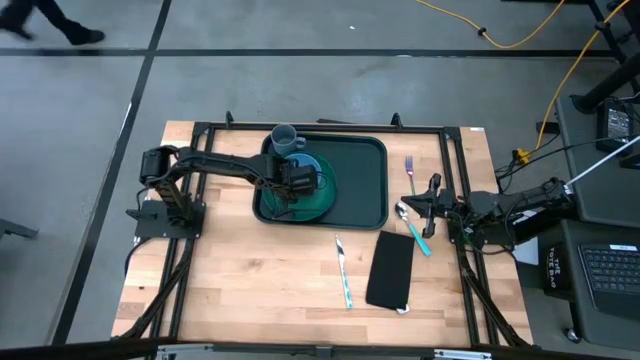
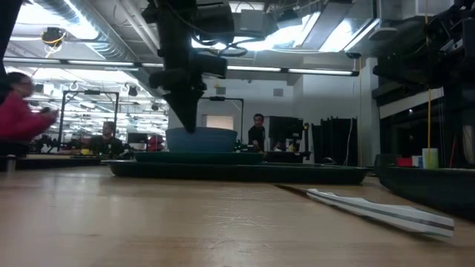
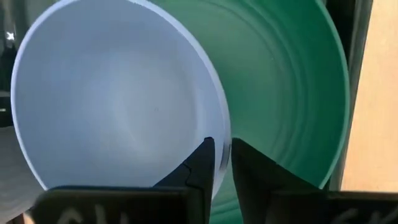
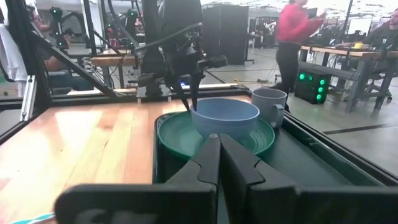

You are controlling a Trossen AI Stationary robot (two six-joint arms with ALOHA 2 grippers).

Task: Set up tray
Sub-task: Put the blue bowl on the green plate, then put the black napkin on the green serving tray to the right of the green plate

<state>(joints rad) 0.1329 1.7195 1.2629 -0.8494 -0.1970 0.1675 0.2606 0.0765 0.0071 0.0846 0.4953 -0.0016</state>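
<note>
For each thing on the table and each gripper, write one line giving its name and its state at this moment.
Tray: flat on the table, holding plate, bowl and mug.
Plate: in the tray, under the bowl.
Bowl: upright on the plate, rim pinched by the left gripper.
Mug: upright, empty side up.
Napkin: flat on the table.
Right gripper: shut, empty, waiting beside the tray.

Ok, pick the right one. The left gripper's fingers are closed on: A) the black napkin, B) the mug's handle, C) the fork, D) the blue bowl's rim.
D. The left gripper pinches the rim of the blue bowl, which sits on the green plate in the tray; the mug stands untouched beside it.
</note>
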